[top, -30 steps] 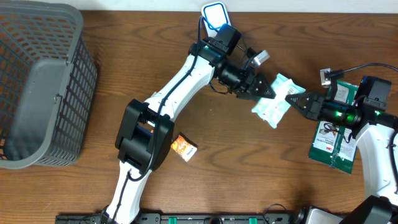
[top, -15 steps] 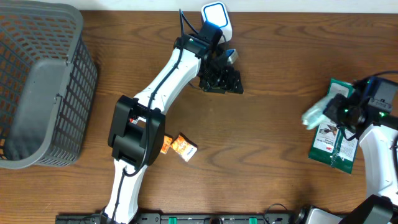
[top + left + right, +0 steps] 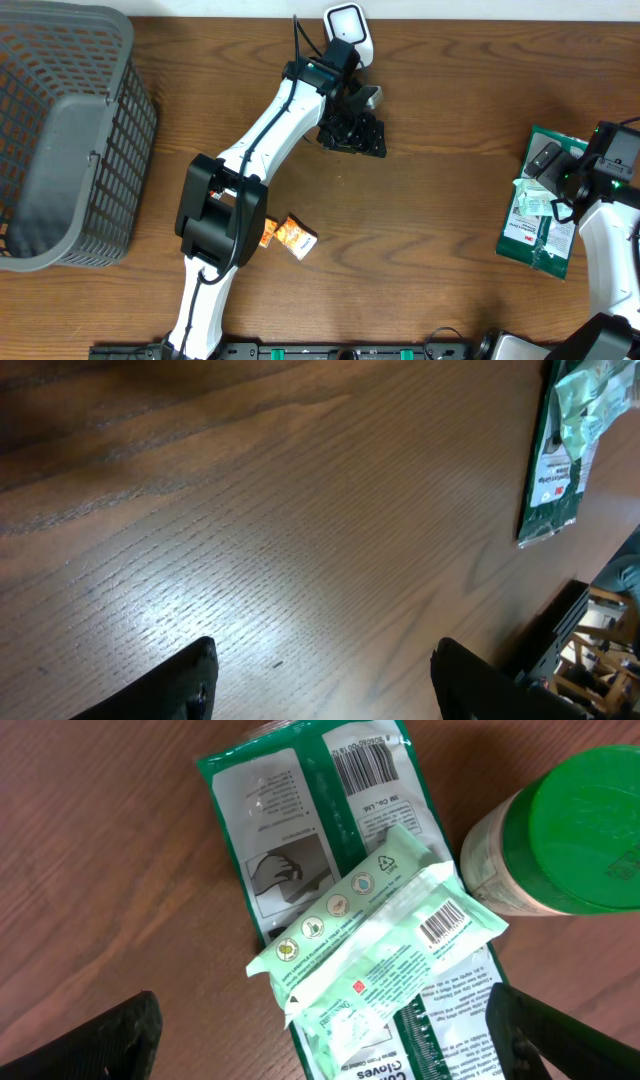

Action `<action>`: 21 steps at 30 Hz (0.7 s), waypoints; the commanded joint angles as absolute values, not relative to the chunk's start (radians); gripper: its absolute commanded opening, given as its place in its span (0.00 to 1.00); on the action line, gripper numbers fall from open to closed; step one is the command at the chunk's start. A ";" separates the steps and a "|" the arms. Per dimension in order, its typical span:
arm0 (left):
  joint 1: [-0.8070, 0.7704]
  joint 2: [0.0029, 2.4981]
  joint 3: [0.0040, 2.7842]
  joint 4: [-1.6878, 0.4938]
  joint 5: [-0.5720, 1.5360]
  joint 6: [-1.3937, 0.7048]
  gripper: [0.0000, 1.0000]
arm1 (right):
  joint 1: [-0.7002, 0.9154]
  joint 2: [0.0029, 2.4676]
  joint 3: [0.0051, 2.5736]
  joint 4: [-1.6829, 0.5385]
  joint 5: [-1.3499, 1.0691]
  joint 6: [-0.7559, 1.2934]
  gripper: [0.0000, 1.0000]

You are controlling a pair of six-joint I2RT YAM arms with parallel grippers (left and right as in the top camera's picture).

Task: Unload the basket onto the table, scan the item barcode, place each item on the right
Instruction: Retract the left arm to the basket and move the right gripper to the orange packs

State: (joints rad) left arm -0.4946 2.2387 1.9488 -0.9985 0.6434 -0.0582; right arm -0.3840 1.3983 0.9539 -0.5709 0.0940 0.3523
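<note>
Now a pale green wipes pack (image 3: pixel 375 935) lies flat across a dark green package (image 3: pixel 290 810) near the right edge of the desk (image 3: pixel 430 250), just beside a green-lidded jar (image 3: pixel 580 830). Its barcode faces up near one crimped end, and the soft wrapper carries a row of round symbols. Directly above hangs the right gripper (image 3: pixel 330 1040), jaws spread wide and grasping nothing, so the pack probably rests on a pile of sorted goods. Well apart, the left gripper (image 3: pixel 320 670) hovers by the white scanner (image 3: pixel 345 22), jaws parted and empty.
</note>
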 commanded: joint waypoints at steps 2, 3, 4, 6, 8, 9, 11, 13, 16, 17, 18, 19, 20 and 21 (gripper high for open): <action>-0.472 2.163 1.960 -1.006 0.617 -0.040 0.69 | -0.381 1.396 0.951 -0.575 -0.143 0.245 0.99; -0.468 2.143 1.960 -1.009 0.606 -0.045 0.69 | -0.378 1.396 0.951 -0.575 -0.204 0.229 0.97; -0.462 2.116 1.960 -1.015 0.583 -0.053 0.69 | -0.372 1.396 0.951 -0.570 -0.273 0.219 0.96; -0.451 2.061 1.960 -1.036 0.506 -0.077 0.69 | -0.352 1.396 0.951 -0.569 -0.389 0.183 0.93; -0.439 2.001 1.960 -1.073 0.400 -0.113 0.69 | -0.319 1.396 0.951 -0.575 -0.471 0.149 0.90; -0.433 1.969 1.960 -1.098 0.341 -0.133 0.69 | -0.294 1.396 0.951 -0.580 -0.489 0.140 0.90; -0.423 1.903 1.960 -1.148 0.245 -0.149 0.69 | -0.228 1.396 0.951 -0.587 -0.492 0.140 0.89; -0.418 1.842 1.960 -1.199 0.170 -0.149 0.68 | -0.149 1.396 0.951 -0.585 -0.491 0.140 0.87; -0.417 1.773 1.960 -1.277 0.053 -0.176 0.68 | -0.015 1.396 0.951 -0.561 -0.488 0.141 0.81; -0.416 1.752 1.960 -1.311 -0.004 -0.202 0.68 | 0.048 1.396 0.951 -0.548 -0.478 0.141 0.80; -0.415 1.736 1.960 -1.338 -0.051 -0.221 0.68 | 0.103 1.396 0.951 -0.535 -0.464 0.141 0.78; -0.415 1.723 1.960 -1.365 -0.104 -0.242 0.68 | 0.157 1.396 0.951 -0.523 -0.446 0.142 0.77; -0.415 1.709 1.960 -1.396 -0.175 -0.274 0.68 | 0.227 1.397 0.951 -0.508 -0.416 0.147 0.77; -0.414 1.701 1.960 -1.418 -0.231 -0.302 0.68 | 0.285 1.397 0.951 -0.498 -0.384 0.157 0.77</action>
